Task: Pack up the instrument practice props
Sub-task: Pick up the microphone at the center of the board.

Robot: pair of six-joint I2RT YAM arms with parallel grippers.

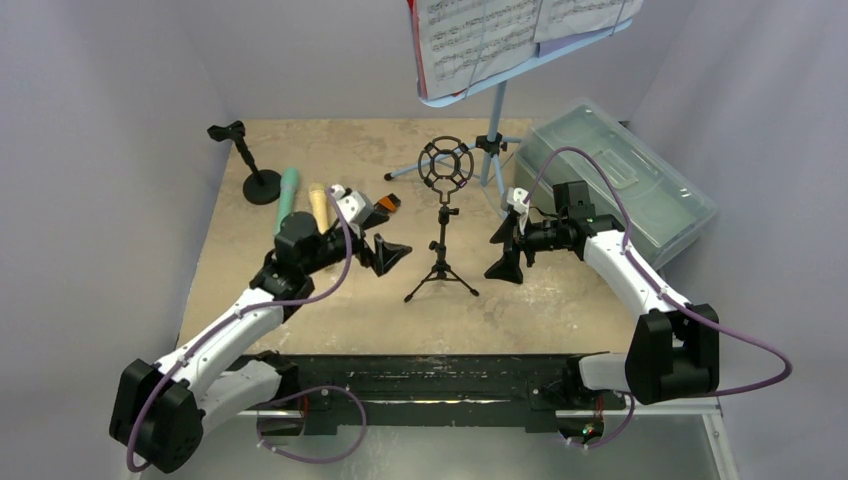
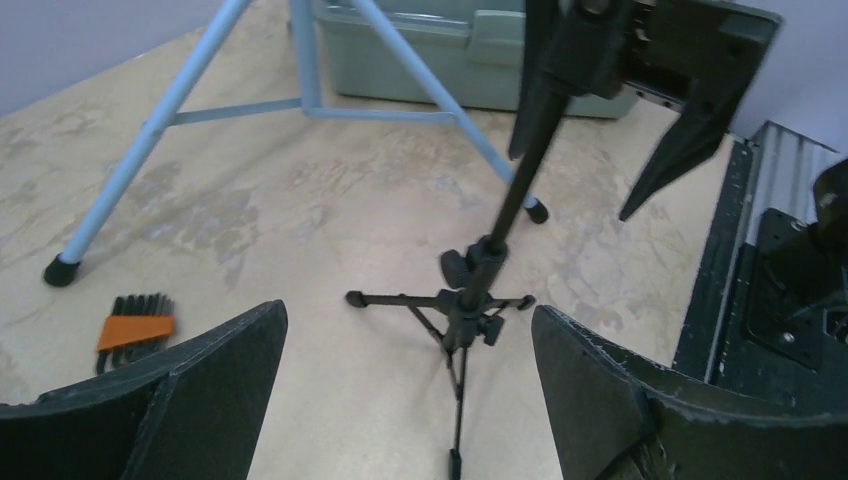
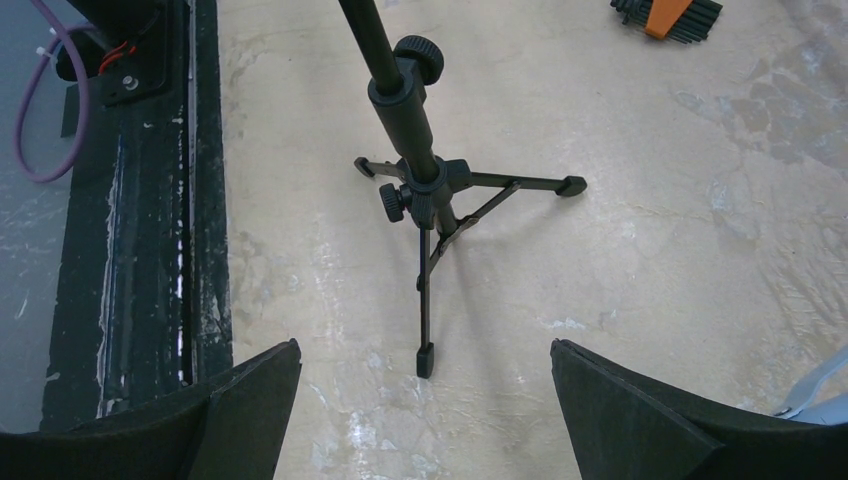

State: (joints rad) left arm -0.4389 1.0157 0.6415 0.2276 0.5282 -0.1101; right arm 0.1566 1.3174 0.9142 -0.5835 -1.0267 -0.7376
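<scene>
The black microphone tripod (image 1: pixel 441 250) stands upright mid-table with a ring mount on top, between my two grippers. My left gripper (image 1: pixel 386 237) is open just to its left, and the wrist view shows the tripod (image 2: pixel 470 300) ahead of the spread fingers, untouched. My right gripper (image 1: pixel 503 246) is open to its right; the tripod's legs (image 3: pixel 425 190) lie beyond its jaws. The teal microphone (image 1: pixel 288 197) and beige microphone (image 1: pixel 318 204) lie side by side at the left, near the round-base pole (image 1: pixel 256 172). The light-blue music rack (image 1: pixel 497 120) holds white sheets (image 1: pixel 500 35) at the back.
The translucent grey-green box (image 1: pixel 620 180) sits at the right rear, lid shut, behind my right arm. A small orange-and-black item (image 1: pixel 388 203) lies near the left gripper. The rack's blue legs (image 2: pixel 300 100) spread across the far table. A black rail (image 1: pixel 430 375) runs along the near edge.
</scene>
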